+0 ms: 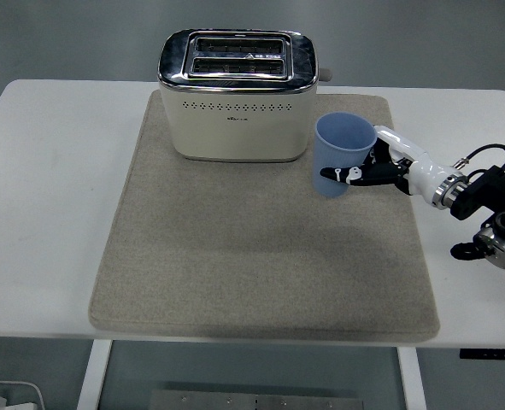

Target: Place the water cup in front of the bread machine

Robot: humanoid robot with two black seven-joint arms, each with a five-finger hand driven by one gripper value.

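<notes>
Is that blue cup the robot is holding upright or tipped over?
Upright: the blue cup shows its open mouth facing up, gripped by the right hand beside the toaster.

1. My right arm (483, 205) comes in from the right edge and reaches leftward over the table, its forearm running roughly level.
2. The right hand (378, 167) sits at the end of a white wrist section, fingers curled around the blue cup (343, 154) from its right side.
3. One black finger (344, 174) crosses the cup's near face.
4. I see no left arm in the head view.
</notes>
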